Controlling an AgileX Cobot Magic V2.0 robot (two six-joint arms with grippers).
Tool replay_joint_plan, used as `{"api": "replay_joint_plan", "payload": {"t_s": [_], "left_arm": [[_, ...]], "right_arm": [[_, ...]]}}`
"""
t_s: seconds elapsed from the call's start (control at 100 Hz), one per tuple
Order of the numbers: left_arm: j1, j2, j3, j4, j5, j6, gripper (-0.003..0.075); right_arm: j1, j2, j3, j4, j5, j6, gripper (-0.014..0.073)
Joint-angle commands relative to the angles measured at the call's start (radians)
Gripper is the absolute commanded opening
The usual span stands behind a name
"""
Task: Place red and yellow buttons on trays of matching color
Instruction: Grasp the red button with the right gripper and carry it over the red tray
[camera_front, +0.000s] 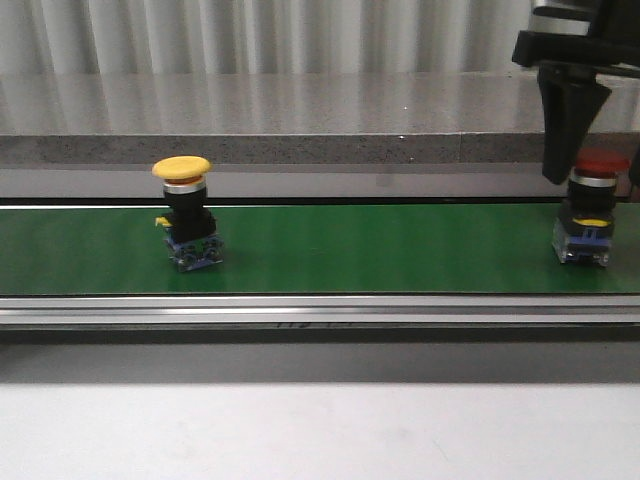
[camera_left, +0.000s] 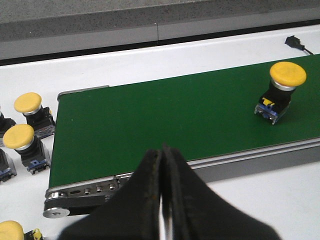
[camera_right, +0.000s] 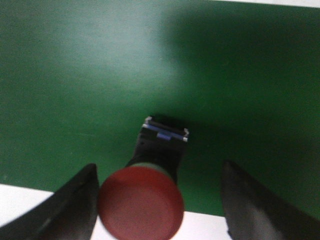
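Red button (camera_right: 141, 202) upright on green belt (camera_right: 100, 75), between wide-spread right hand (camera_right: 159, 200) fingers, untouched

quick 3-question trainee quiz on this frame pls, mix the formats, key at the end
1. True or false: the right end effector is shut on the red button.
2. Which item stands on the green belt towards the robot's left in the front view?
A. a red button
B. the yellow button
C. a tray
3. Fill in: the left end effector is ____ and holds nothing.

Key
1. False. Its fingers sit either side of the red cap with gaps showing, so it is open.
2. B
3. shut
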Motion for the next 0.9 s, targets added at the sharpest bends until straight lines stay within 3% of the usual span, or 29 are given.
{"api": "replay_joint_plan", "payload": {"t_s": [0.0, 0.14, 0.21, 0.42, 0.76, 0.89], "left_arm": [[-0.010, 0.004, -0.026, -0.013, -0.074, -0.005, -0.0020], [-0.010, 0.004, -0.026, -0.013, -0.074, -0.005, -0.0020], [-0.010, 0.004, -0.026, -0.013, -0.074, -0.005, -0.0020], [-0.010, 0.004, -0.026, -0.013, -0.074, -0.005, -0.0020], [-0.010, 0.004, -0.026, -0.013, -0.074, -0.005, -0.0020], [-0.010, 0.004, -0.026, -0.013, -0.074, -0.005, -0.0020]], "right_arm": [[-0.014, -0.023, -0.034, -0.006, -0.008, 0.007, 0.0398], [-0.014, -0.018, -0.040, -0.006, -0.004, 0.007, 0.0190], [-0.014, -0.018, -0.050, -0.006, -0.004, 0.007, 0.0138], [-0.025, -0.022, -0.117, -0.059, 0.015, 0.006, 0.0130], [-0.097, -0.022, -0.199, -0.467, 0.016, 0.006, 0.0130], [-0.145, -0.022, -0.199, -0.508, -0.017, 0.006, 0.0130]]}}
